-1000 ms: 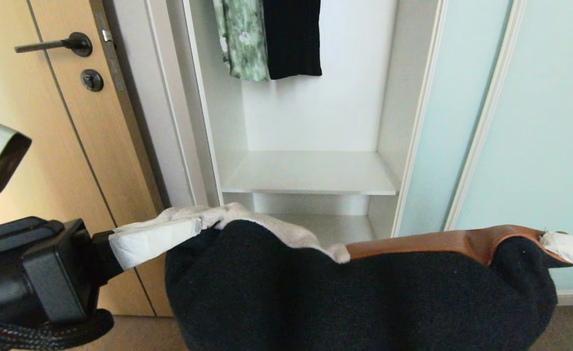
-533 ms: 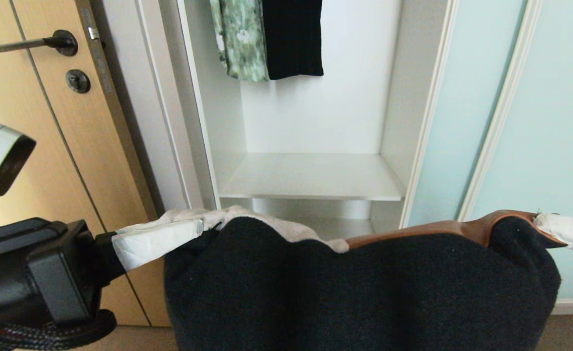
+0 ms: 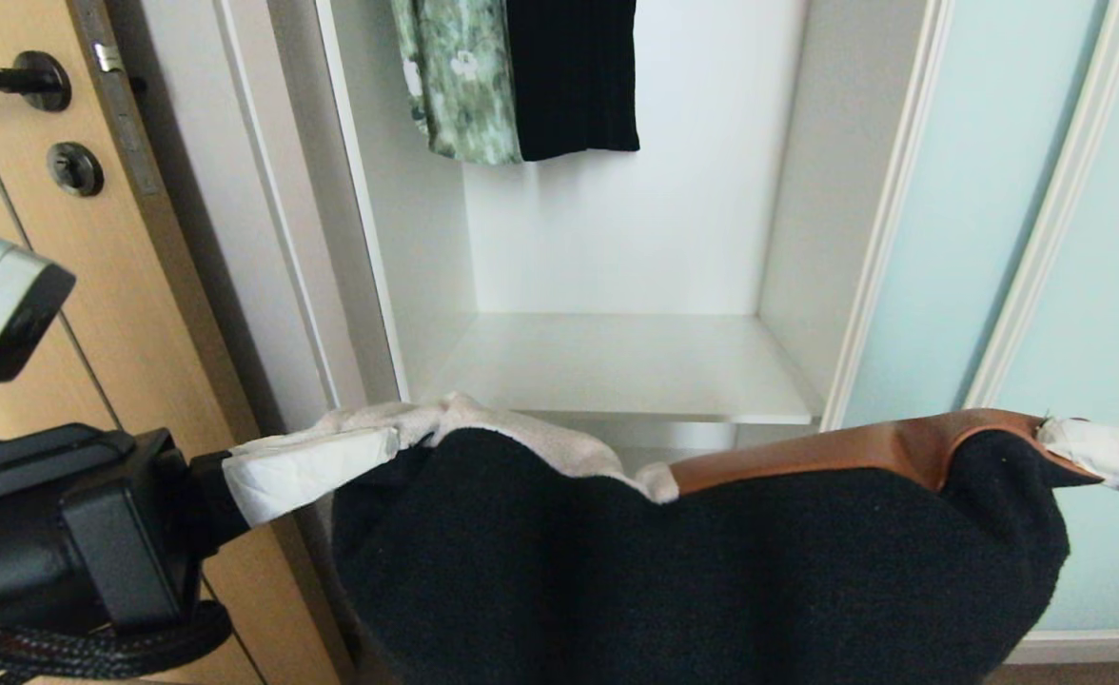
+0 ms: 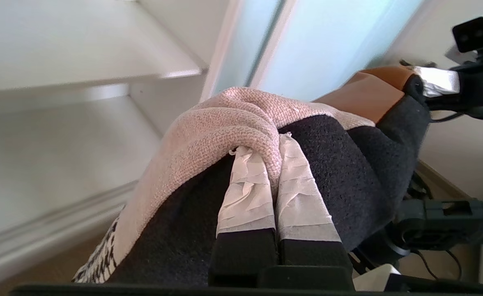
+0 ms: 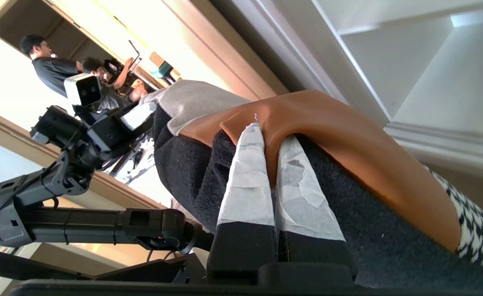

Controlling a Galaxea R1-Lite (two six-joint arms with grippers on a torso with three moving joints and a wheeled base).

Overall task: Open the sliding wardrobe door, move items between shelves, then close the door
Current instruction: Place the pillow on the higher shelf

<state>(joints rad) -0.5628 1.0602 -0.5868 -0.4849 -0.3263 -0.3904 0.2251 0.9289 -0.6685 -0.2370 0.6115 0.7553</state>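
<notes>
The cushion (image 3: 693, 571) hangs between my two grippers in front of the open wardrobe, its black back towards the head camera. My left gripper (image 3: 388, 442) is shut on the off-white corner (image 4: 241, 119). My right gripper (image 3: 1054, 433) is shut on the rust-orange corner (image 5: 307, 119). A houndstooth panel (image 5: 475, 230) shows low on the far face. Beyond the cushion lies a bare white shelf (image 3: 617, 366), with a lower shelf (image 4: 52, 156) under it. The sliding wardrobe door (image 3: 940, 219) of pale blue-green glass stands pushed aside to the right.
A green patterned garment (image 3: 455, 76) and a black one (image 3: 569, 76) hang above the shelf. The tan wooden door (image 3: 8, 314) with a dark handle (image 3: 17, 76) is at the left. Two people (image 5: 48, 65) stand far behind the robot.
The whole head view has shifted: the wardrobe looms larger and the wooden door slides off to the left, so the camera has moved closer. Both grippers keep hold of the cushion.
</notes>
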